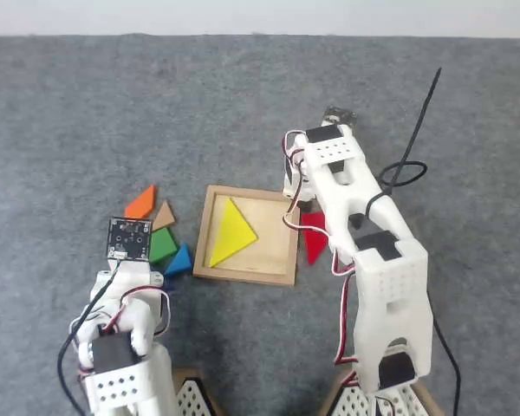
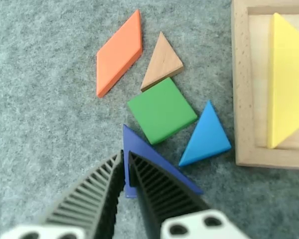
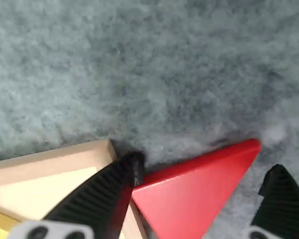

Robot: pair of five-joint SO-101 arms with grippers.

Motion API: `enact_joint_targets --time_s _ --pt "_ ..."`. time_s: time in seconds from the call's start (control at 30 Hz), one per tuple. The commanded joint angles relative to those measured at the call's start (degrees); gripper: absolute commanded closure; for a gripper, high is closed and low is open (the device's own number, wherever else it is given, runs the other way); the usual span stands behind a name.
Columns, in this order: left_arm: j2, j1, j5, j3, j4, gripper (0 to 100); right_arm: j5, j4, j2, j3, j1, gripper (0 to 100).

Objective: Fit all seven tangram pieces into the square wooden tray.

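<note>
The yellow triangle [image 1: 230, 232] sits in the tray [image 1: 243, 276]; you have six left to place. The left gripper [image 2: 125, 157], narrow, hovers over the dark blue triangle [image 2: 136, 145] left of the tray. The right gripper [image 3: 207, 169], wide, straddles the red triangle [image 3: 189, 189] at its right.

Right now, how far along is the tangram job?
Done: the yellow triangle lies in the tray. In hand: the open right gripper straddles the red triangle beside the tray; the left gripper is at the dark blue triangle. Remaining: six pieces, including orange parallelogram, tan triangle, green square, light blue triangle.
</note>
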Motion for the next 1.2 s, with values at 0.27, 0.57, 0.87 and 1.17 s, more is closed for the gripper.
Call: enact_joint_targets --time_s 0.27,0.57,0.87,1.17 --pt "-1.14 0.35 0.35 -0.48 0.35 98 2.02 3.82 1.19 -5.98 -0.22 90.5" --pt "-1.14 0.35 0.35 -0.48 0.35 98 8.70 7.69 -6.64 -6.77 1.71 91.8" --pt "-1.14 0.35 0.35 -0.48 0.35 98 18.37 16.92 -16.31 -4.92 -5.58 90.2" --pt "-1.14 0.35 0.35 -0.48 0.35 98 23.74 13.85 -22.37 12.40 -12.26 89.7"
